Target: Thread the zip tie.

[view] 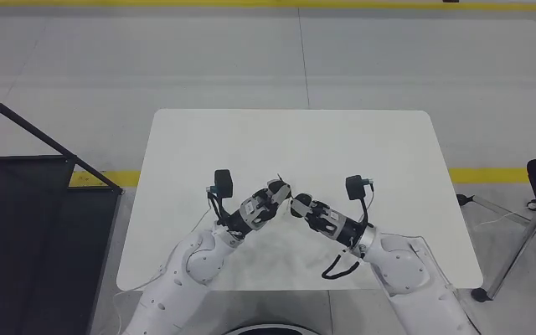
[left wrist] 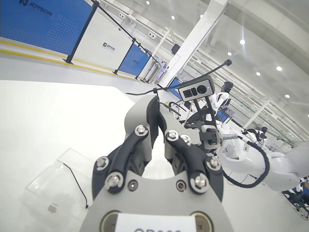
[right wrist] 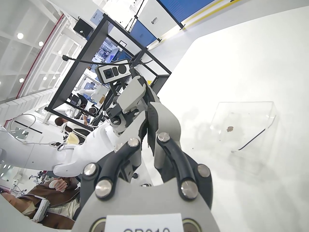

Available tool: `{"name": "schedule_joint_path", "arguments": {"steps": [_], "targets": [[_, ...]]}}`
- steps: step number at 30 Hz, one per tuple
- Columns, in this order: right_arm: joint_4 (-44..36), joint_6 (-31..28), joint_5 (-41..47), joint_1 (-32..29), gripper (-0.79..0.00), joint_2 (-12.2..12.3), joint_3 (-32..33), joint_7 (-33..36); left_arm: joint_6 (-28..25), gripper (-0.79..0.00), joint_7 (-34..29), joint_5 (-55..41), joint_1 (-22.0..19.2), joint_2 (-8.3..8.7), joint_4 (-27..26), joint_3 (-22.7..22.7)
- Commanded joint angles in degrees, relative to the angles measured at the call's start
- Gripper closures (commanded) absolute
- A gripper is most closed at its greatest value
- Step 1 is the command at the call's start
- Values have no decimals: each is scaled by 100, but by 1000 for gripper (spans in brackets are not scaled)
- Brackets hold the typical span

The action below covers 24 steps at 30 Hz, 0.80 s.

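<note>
Zip tie point(left wrist: 169, 87) — pinched in closed left claw point(left wrist: 156, 103).

White table point(view: 335, 151), rounded corners. Clear tray point(right wrist: 251, 114) on it, a brown speck point(right wrist: 229, 128) on the tray floor; same tray point(left wrist: 41, 182) with that small brown speck point(left wrist: 52, 208) in the left wrist view. Yellow floor line point(view: 486, 175). Dark screen point(view: 42, 243) beside the table. Blue panels point(left wrist: 43, 18), white pillar point(left wrist: 200, 37), black frame point(right wrist: 75, 61) behind.

Both arms angle inward. The left gripper point(left wrist: 155, 100) and right gripper point(right wrist: 148, 107) sit nearly tip to tip, fingers pressed closed.
</note>
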Motion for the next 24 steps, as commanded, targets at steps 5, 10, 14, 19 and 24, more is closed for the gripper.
{"name": "schedule_joint_path", "arguments": {"steps": [5,10,14,19,24], "targets": [[5,13,16,5,0,2,-3,4,6,0,3,14,6,-2,-8,-11],[8,11,34,13,0,4,-5,20,-1,0,7,18,3,-5,-8,-14],[13,29,56,16,-65,6,3,21,-7,0,19,24,3,-8,0,-16],[20,39,108,20,-86,7,12,17,-18,0,42,35,2,-12,9,-18],[32,37,153,35,-99,8,26,18,-34,0,65,40,2,-15,22,-24]]}}
